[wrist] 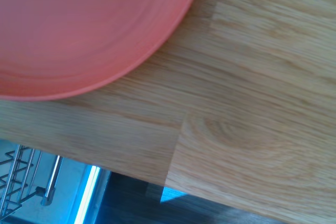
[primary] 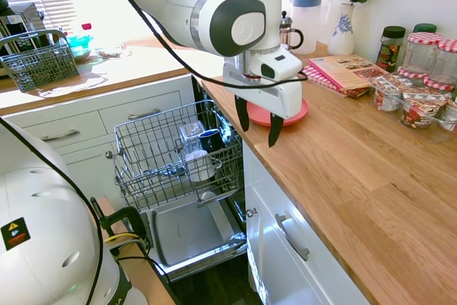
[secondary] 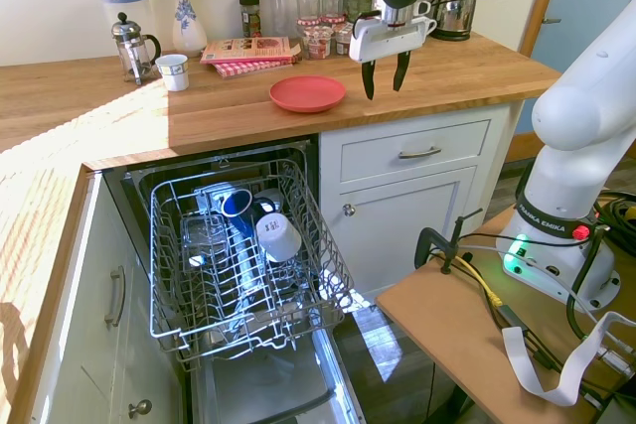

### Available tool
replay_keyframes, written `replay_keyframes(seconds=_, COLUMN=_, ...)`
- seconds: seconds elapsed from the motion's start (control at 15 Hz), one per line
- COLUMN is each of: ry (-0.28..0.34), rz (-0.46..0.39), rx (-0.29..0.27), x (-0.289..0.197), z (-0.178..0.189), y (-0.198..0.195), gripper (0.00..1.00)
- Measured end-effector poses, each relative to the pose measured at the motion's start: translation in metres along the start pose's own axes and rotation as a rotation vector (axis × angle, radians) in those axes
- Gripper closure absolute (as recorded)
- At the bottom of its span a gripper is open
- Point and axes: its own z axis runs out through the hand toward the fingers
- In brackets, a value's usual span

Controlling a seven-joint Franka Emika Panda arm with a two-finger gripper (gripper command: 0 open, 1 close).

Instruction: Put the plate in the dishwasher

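Plate (secondary: pixel 307 92) sitting flat on the counter (secondary: pixel 467 71) near the front edge, right above the open dishwasher (secondary: pixel 238 265), rack pulled out, probably so it's an easy drop down. Claw (secondary: pixel 385 77) hovering just beside the plate, fingers spread apart, gripping nothing, touching nothing. Not grabbed yet.

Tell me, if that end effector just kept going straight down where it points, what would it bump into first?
Most likely the bare wooden countertop beside the plate, not the plate itself. The open end effector hangs just off the plate's edge, though depth is hard to judge.
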Motion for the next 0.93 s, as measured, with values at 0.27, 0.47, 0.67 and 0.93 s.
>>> replay_keyframes(seconds=0.27, ry=0.007, rz=0.005, rx=0.022, x=0.007, z=-0.009, y=-0.009, gripper=0.00)
replay_keyframes(seconds=0.47, ry=0.003, rz=0.023, rx=0.092, x=0.034, z=-0.032, y=-0.039, gripper=0.00)
replay_keyframes(seconds=0.67, ry=-0.070, rz=0.040, rx=0.156, x=0.068, z=-0.016, y=-0.059, gripper=0.00)
replay_keyframes(seconds=0.93, ry=-0.124, rz=0.043, rx=0.228, x=0.092, z=0.018, y=-0.085, gripper=0.00)
